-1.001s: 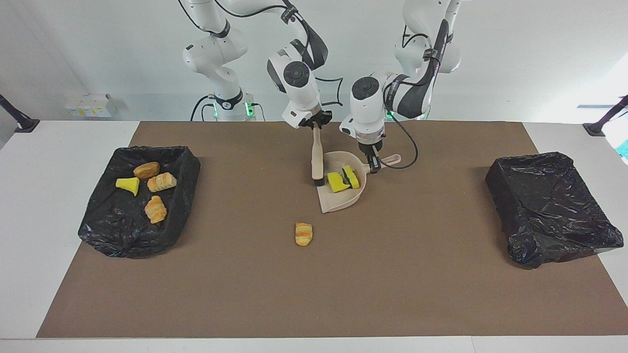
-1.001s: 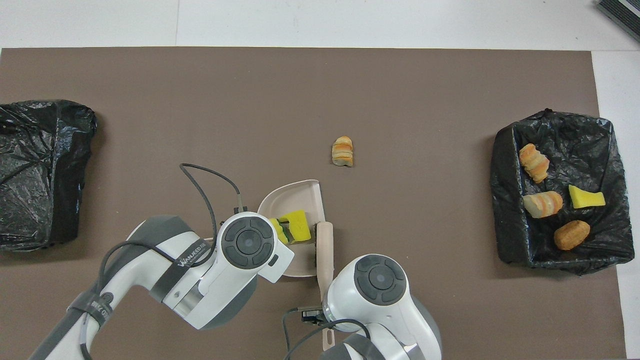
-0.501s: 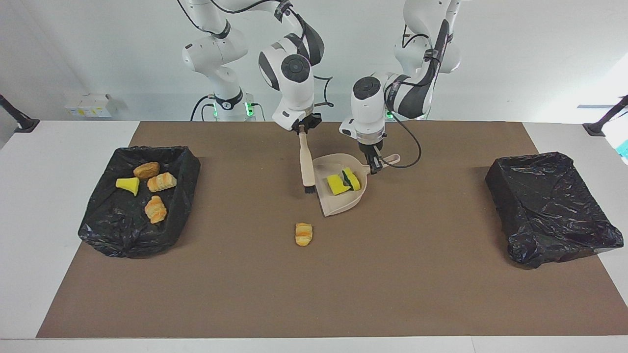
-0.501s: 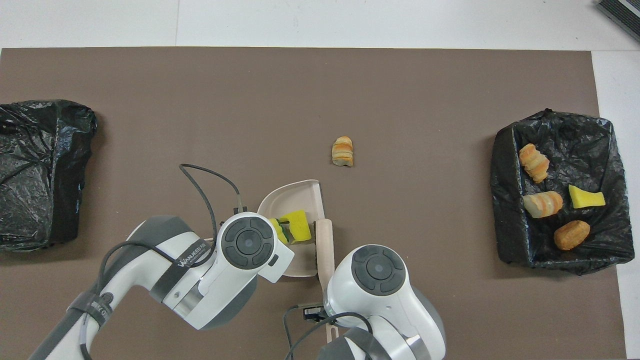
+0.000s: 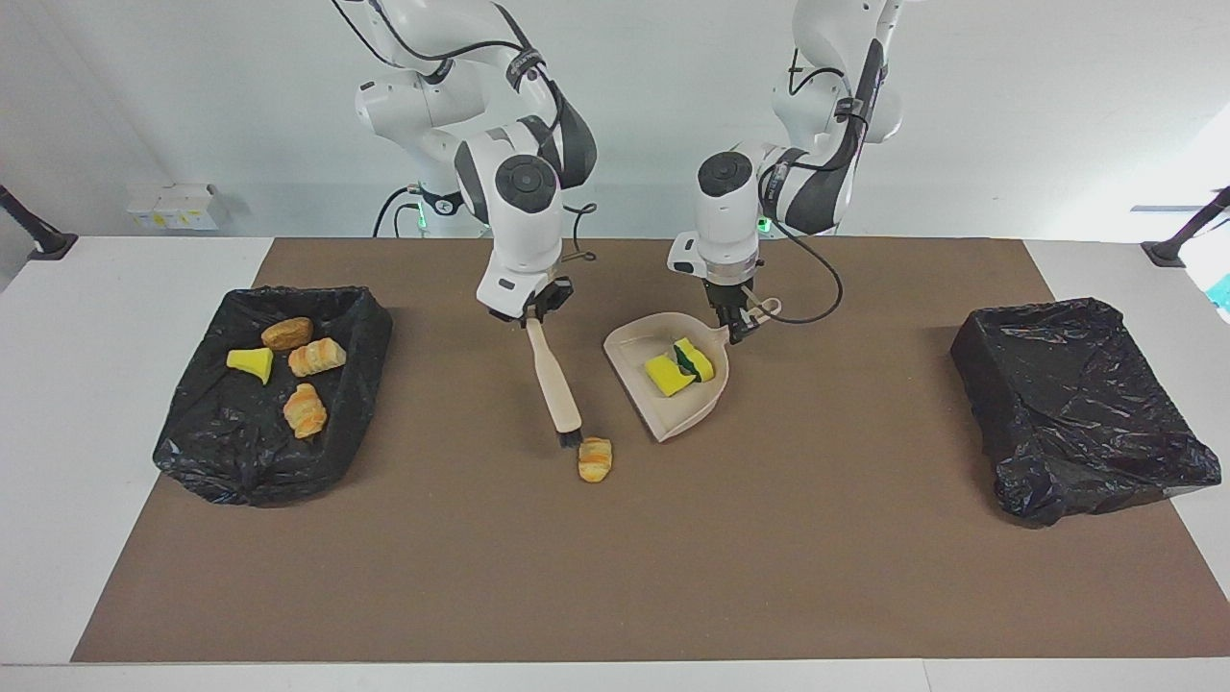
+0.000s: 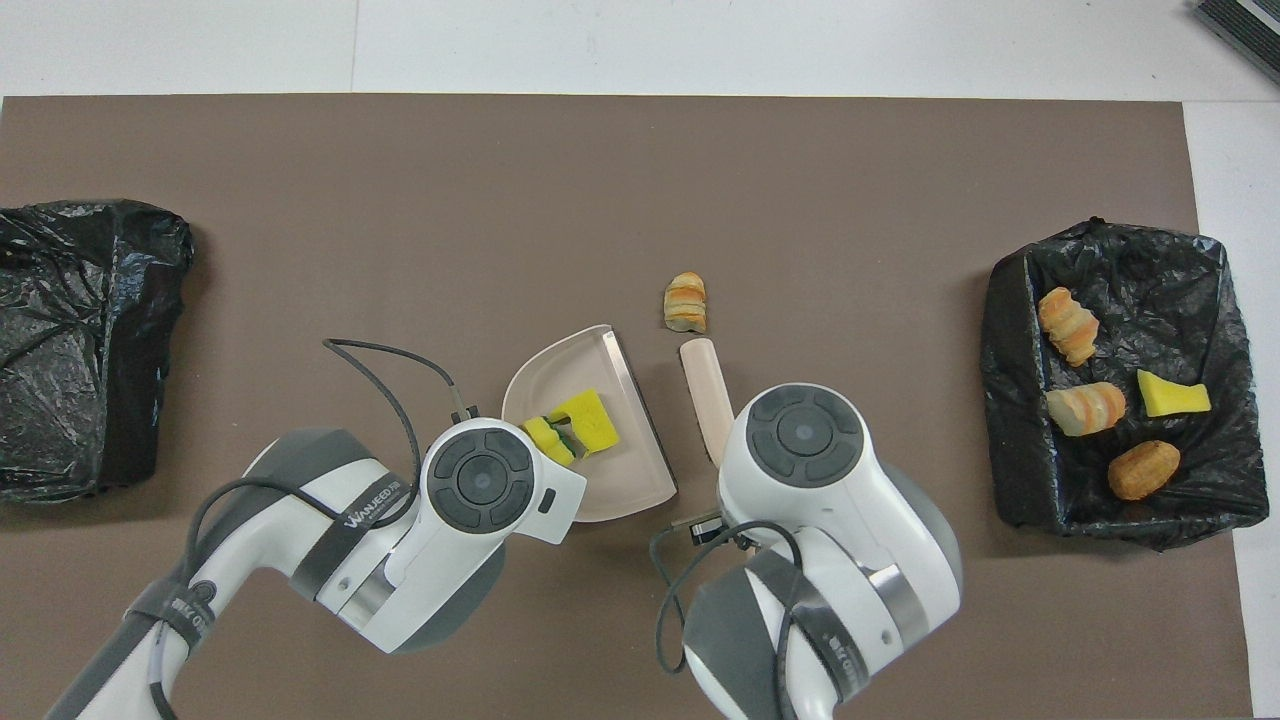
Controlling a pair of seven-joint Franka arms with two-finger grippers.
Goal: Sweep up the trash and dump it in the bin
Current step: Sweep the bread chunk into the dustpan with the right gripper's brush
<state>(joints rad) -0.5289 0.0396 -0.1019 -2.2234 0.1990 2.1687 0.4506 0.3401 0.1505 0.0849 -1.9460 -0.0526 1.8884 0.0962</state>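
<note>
Your right gripper (image 5: 530,309) is clamped on the handle of the brush (image 5: 555,383), which slants down so its black bristles sit on the mat right beside the loose bread chunk (image 5: 595,458), on the side nearer the robots. Your left gripper (image 5: 738,325) is pinched on the handle of the dustpan (image 5: 673,413), which rests on the mat beside the brush, toward the left arm's end. In the pan you have a yellow sponge piece (image 5: 665,374) and a green-and-yellow sponge (image 5: 694,359) lying against each other. The bin (image 5: 259,461) at the right arm's end holds a brown lump (image 5: 286,333), a yellow wedge (image 5: 251,363) and two bread chunks (image 5: 317,357). The other bin (image 5: 1076,404) stands at the left arm's end.
</note>
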